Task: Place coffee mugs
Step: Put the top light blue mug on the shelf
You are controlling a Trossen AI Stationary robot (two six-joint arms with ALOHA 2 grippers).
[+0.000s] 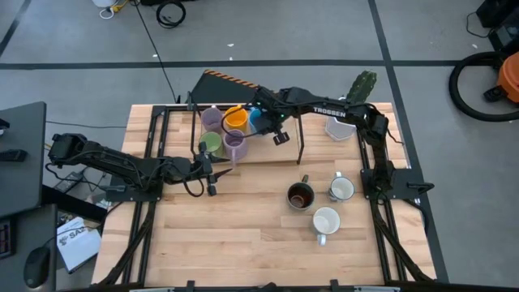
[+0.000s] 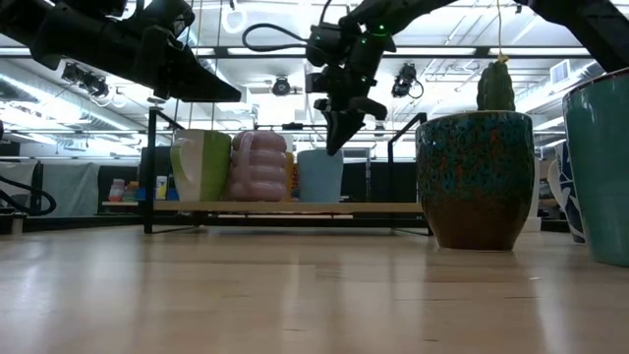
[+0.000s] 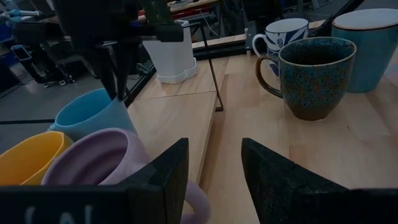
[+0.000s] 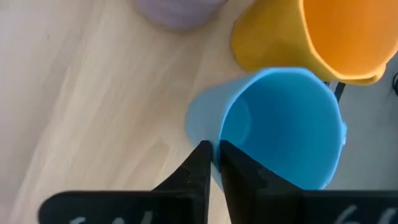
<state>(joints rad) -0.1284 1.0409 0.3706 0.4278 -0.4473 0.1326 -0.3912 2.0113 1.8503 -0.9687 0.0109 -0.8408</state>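
Note:
Five mugs stand on a low wooden shelf (image 1: 263, 152): a purple mug (image 1: 212, 119), an orange mug (image 1: 236, 118), the blue mug (image 1: 258, 122), a green mug (image 1: 209, 144) and a second purple mug (image 1: 234, 145). On the table to the right stand a dark brown mug (image 1: 300, 195), a white-and-blue mug and a teal mug. My right gripper (image 4: 214, 163) reaches over the shelf and is shut on the blue mug (image 4: 280, 124). My left gripper (image 3: 214, 180) is open beside the near purple mug (image 3: 99, 158), level with it, touching nothing that I can see. My right gripper pinches the blue mug's rim (image 4: 219, 138), one finger (image 4: 239, 177) inside the mug and the other finger (image 4: 196, 171) outside its wall. It comes from above, pointing down. The mug stands upright on the shelf (image 2: 285, 207) beside the orange mug (image 4: 342, 37).
A white faceted pot (image 1: 340, 128) with a green cactus (image 1: 362, 85) stands at the far right by the right arm. Thin black frame legs (image 1: 302, 138) rise around the shelf. Bare wood (image 1: 235, 235) lies at the near side of the table.

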